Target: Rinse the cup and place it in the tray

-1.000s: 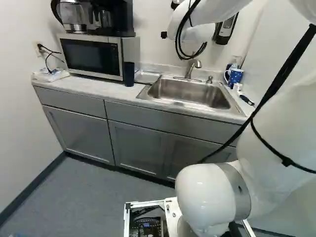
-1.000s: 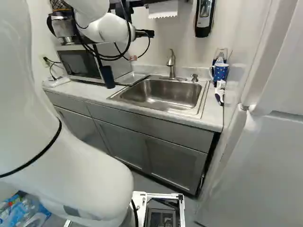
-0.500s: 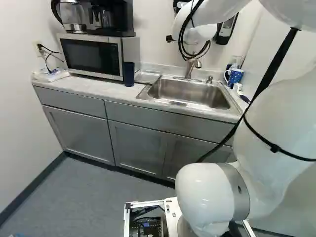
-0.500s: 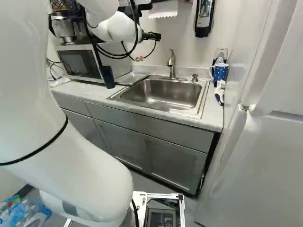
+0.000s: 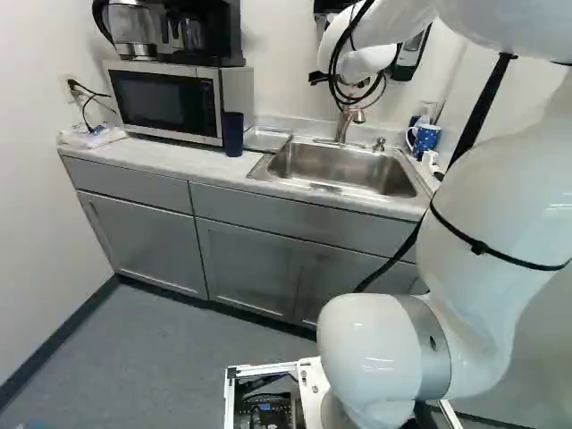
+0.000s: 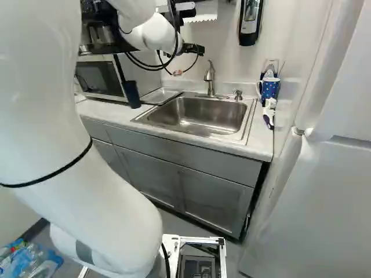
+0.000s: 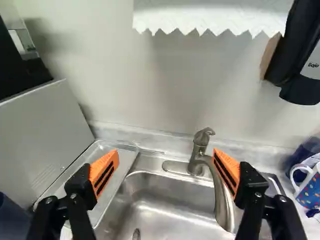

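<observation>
At upper centre, right base view, the open, empty gripper (image 7: 166, 154) apparently begins pickup; reaching the spotted cup (image 6: 270, 88) likely follows.

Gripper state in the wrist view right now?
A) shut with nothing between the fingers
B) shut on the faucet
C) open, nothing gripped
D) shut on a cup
C: the gripper has its two orange-padded fingers standing wide apart, with neither pressing on anything from two sides; the sink and part of the faucet show in the view between them.
</observation>
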You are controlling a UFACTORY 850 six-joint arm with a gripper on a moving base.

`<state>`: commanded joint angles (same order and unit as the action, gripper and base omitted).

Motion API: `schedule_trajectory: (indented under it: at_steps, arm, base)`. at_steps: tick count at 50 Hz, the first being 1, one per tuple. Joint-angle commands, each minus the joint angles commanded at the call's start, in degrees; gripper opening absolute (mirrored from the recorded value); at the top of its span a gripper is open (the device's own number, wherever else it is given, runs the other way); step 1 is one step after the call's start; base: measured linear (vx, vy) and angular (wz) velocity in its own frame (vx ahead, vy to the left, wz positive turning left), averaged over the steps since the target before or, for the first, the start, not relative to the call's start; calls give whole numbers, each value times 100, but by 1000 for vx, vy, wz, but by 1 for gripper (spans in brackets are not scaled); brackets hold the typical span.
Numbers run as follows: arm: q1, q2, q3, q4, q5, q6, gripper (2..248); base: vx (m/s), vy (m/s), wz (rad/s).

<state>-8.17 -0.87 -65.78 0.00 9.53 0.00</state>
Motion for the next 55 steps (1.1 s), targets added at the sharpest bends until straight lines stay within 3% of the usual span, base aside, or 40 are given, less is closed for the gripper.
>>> schedule_trajectory:
  at_steps: [26, 55]
  arm:
    - [-202, -619, -639, 0, -642, 0, 247]
    - [-203, -1420, -1518, 0, -1199, 0, 247]
  base:
    - [0, 0, 0]
    - [0, 0, 0]
